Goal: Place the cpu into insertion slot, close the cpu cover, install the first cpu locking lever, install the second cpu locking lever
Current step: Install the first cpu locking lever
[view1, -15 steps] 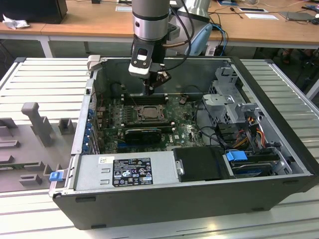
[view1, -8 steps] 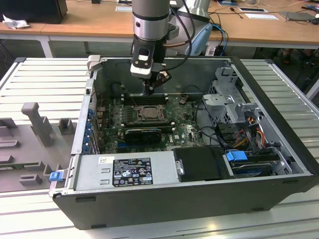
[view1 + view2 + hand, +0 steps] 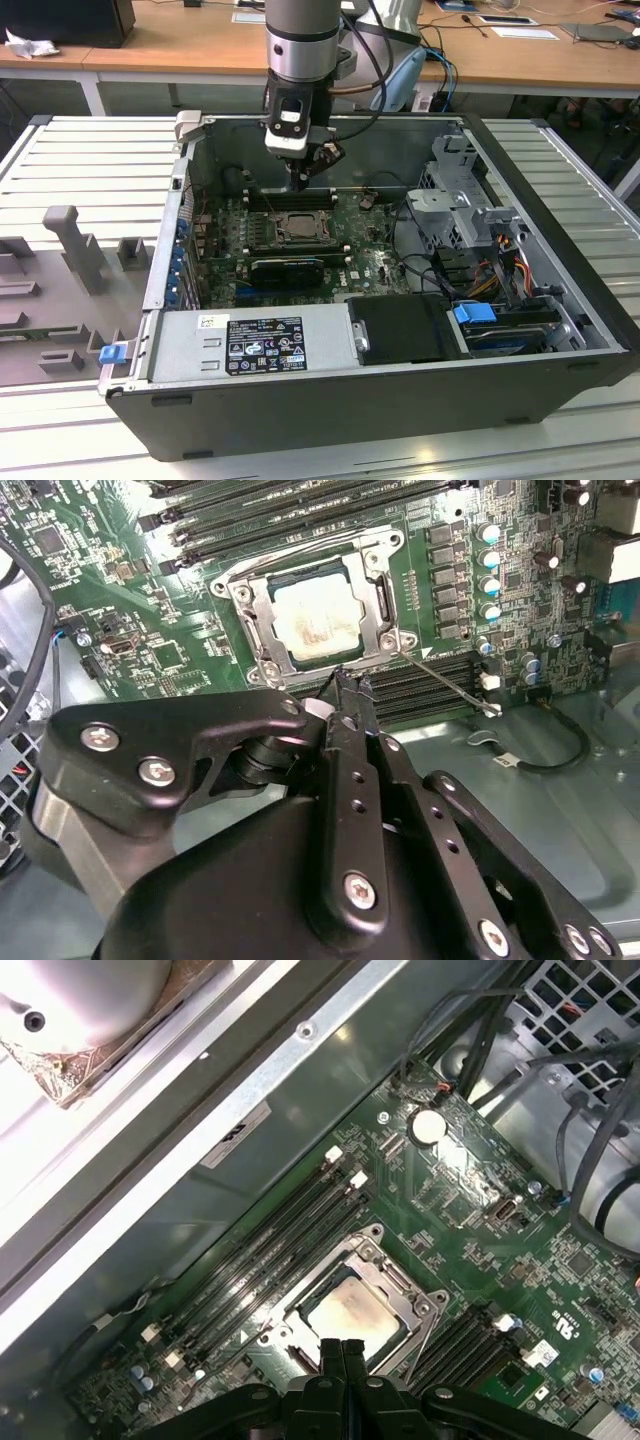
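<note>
While closed, gripper (image 3: 343, 683) beside cpu cover (image 3: 254, 615)

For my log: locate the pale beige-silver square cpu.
In the second wrist view the cpu lies in the dark-framed insertion slot on the green circuit board, framed by the silvery metal cpu cover.

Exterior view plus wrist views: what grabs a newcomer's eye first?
The gripper hangs shut inside the open computer case. In the second wrist view, the pale cpu lies framed by the lowered cpu cover. A thin locking lever angles away from the cover's corner.
</note>
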